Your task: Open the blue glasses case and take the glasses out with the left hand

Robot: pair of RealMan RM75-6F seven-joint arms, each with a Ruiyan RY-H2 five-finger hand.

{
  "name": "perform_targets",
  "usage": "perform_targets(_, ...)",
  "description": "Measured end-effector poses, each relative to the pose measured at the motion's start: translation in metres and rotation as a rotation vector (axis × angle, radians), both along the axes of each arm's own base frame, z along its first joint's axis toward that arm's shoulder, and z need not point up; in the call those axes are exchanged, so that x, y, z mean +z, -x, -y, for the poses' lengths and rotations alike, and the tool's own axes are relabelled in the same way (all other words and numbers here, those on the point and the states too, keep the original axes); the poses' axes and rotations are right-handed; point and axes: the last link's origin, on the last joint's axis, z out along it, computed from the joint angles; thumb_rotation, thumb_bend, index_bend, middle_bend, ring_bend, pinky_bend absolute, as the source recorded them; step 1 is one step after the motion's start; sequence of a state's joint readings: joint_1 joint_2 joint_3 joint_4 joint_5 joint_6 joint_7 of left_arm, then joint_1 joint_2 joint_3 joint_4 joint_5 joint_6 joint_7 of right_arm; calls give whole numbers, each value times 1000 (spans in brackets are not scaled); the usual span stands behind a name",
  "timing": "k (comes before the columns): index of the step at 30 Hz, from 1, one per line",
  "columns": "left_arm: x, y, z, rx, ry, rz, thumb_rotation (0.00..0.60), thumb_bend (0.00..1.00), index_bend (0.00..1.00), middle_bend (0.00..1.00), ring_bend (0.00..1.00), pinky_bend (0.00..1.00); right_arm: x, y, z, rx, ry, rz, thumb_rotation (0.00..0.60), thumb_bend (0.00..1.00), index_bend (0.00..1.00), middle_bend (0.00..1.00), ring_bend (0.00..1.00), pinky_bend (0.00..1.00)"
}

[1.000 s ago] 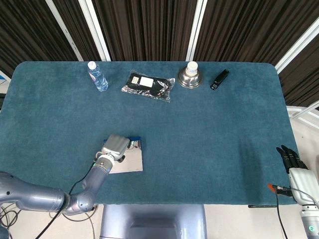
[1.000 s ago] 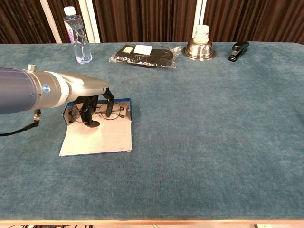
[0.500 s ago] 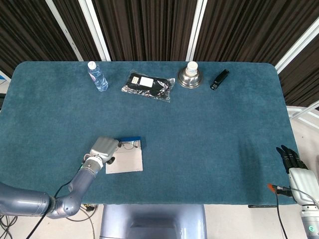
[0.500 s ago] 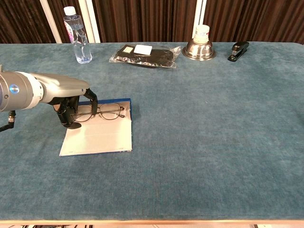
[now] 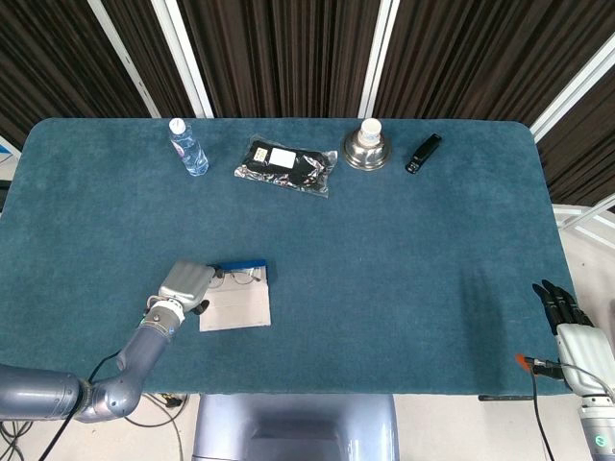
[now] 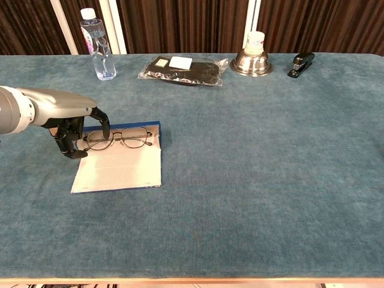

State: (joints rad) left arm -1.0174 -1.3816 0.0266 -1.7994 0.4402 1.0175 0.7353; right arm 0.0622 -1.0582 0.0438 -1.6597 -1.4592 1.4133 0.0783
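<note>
A table covered in teal carpet-like cloth [image 6: 252, 180] fills the scene, backed by dark pleated curtains [image 5: 288, 48] with white vertical rails. The blue glasses case [image 6: 118, 166] lies open and flat near the table's front left, pale lining up. Wire-rimmed glasses [image 6: 120, 138] rest along the case's far edge. The left hand [image 6: 75, 129] sits at the case's left end, fingers partly open at the glasses' left lens rim. Well behind the case stand a water bottle [image 6: 98, 45], a bagged black item [image 6: 183, 71], a metal bowl holding a cup [image 6: 252, 57] and a black stapler [image 6: 302, 63]. The right hand [image 5: 565, 312] hangs off the table's far right, fingers straight, holding nothing.
</note>
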Motion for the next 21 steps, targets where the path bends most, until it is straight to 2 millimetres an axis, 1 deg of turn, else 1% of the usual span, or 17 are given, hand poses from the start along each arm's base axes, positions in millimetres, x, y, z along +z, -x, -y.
perform_targets(3,1,-2,-1,-2,-10,22,600,325,220,994,915,950,0,0,0,0,0,0,600,124,0,0,0,212)
perform_targets(8,1,-12,-4,-17,-39,110,600,221,219,994,915,950,0,0,0,0,1,-1,600,124,0,0,0,212)
perform_targets(10,1,-16,-5,-30,-58,150,600,204,220,995,916,950,0,0,0,0,2,0,600,124,0,0,0,212)
perform_targets(12,1,-20,-6,-38,-80,189,600,202,237,998,927,956,0,0,0,-1,2,2,600,124,0,0,0,212)
perform_targets(15,2,-22,-8,-37,-117,223,600,218,310,1000,961,975,0,0,0,1,1,2,600,124,0,0,0,212)
perform_targets(18,2,-23,-11,-37,-159,223,600,259,352,1000,987,990,0,0,0,2,1,3,600,124,0,0,0,212)
perform_targets(21,1,-22,-14,-29,-197,198,600,269,376,1000,1000,1000,0,0,0,2,0,3,600,124,0,0,0,212)
